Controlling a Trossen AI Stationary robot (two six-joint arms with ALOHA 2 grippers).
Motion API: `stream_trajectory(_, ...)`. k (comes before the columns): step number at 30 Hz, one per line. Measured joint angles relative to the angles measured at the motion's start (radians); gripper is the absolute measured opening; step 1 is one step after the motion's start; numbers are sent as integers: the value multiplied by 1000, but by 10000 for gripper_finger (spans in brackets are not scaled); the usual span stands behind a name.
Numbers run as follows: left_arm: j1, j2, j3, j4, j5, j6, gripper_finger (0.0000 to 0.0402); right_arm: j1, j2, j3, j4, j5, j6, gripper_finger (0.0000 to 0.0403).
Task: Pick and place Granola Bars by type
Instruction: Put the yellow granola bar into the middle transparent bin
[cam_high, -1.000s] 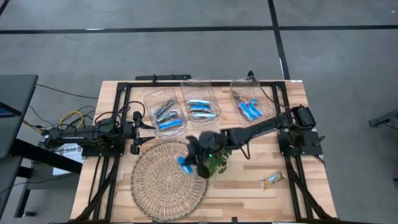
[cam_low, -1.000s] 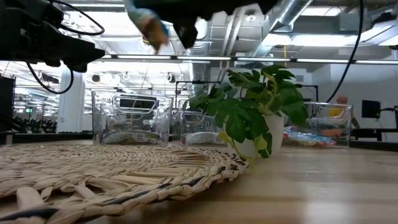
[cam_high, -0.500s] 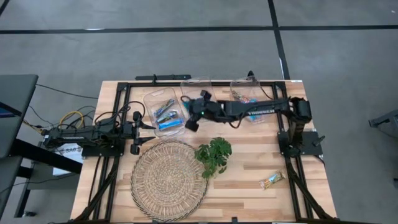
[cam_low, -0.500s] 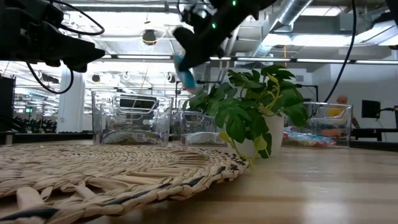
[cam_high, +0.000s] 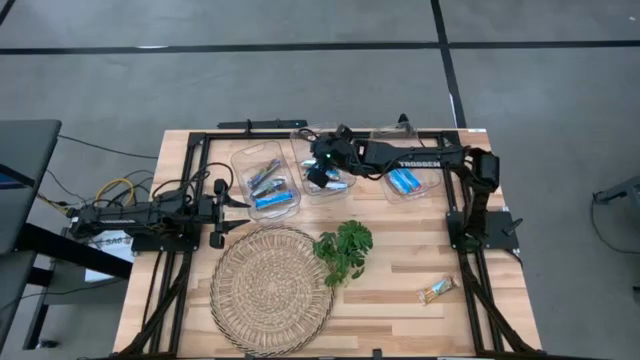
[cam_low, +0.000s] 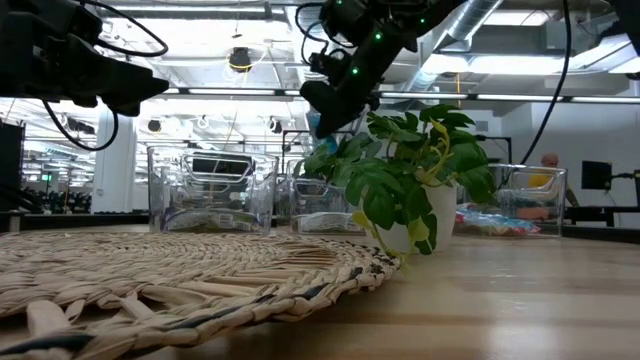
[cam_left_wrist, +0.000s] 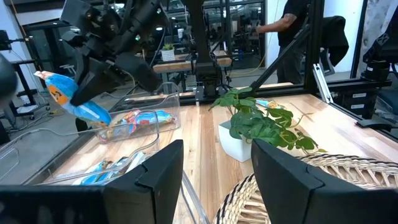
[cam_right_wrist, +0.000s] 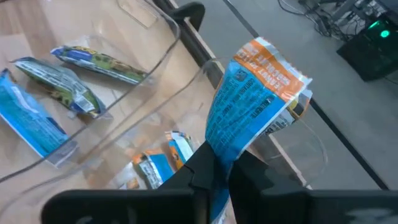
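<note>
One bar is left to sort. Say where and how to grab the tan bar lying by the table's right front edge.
Grip the tan bar across its narrow middle, coming straight down. It lies flat and alone on bare wood, slanted, so turn the fingers square to its long axis. The right gripper, now holding a blue bar over the middle bin, is nearer.

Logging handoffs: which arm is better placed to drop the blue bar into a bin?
Right. Its tool already grips the blue bar above the middle clear bin; the left tool waits at the table's left edge.
</note>
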Motion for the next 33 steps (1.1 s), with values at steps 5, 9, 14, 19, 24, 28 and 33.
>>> stream_trajectory(5, 0, 0, 0, 0, 0, 0, 183, -11, 0, 0, -5, 0, -33, 73)
stream_trajectory(9, 0, 0, 0, 0, 0, 0, 183, -10, 0, 0, -12, -1, -32, 119)
stream_trajectory(14, 0, 0, 0, 0, 0, 0, 183, -4, 0, 0, -18, -9, 2, 164)
stream_trajectory(19, 0, 0, 0, 0, 0, 0, 183, 26, 0, 0, -17, -185, 3, 194)
stream_trajectory(24, 0, 0, 0, 0, 0, 0, 183, 85, 0, 0, -24, -647, -67, 208)
stream_trajectory(28, 0, 0, 0, 0, 0, 0, 183, 146, 0, 0, -25, -1009, -61, 209)
stream_trajectory(33, 0, 0, 0, 0, 0, 0, 183, 237, 0, 0, -40, -1267, 55, 201)
